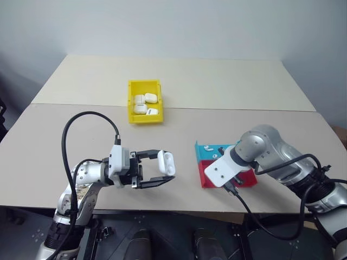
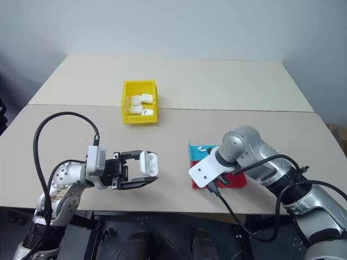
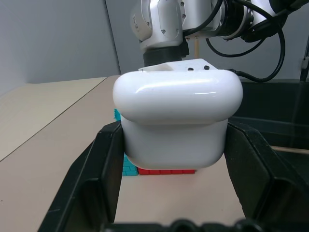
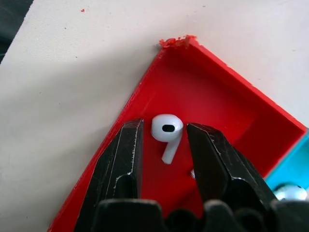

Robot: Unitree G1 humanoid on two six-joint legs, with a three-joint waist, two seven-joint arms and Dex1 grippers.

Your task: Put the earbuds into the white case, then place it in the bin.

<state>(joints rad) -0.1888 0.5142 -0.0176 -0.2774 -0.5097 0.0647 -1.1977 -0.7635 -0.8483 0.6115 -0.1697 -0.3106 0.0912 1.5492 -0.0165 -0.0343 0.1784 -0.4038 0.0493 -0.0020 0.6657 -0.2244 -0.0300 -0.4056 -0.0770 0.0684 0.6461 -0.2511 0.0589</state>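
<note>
Right pincer (image 4: pixel 164 145) released, straddling earbud (image 4: pixel 167 131) in red tray (image 4: pixel 227 104); close gently, centred. Left pincer (image 1: pixel 160 172) grasping white case (image 1: pixel 166 162).

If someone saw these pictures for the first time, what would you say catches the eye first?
Probably the left gripper near the table's front edge, shut on a white case held above the table. Next, the right gripper pointing down into the red tray, open fingers either side of an earbud. Farther back, the yellow bin holds several cases.
</note>
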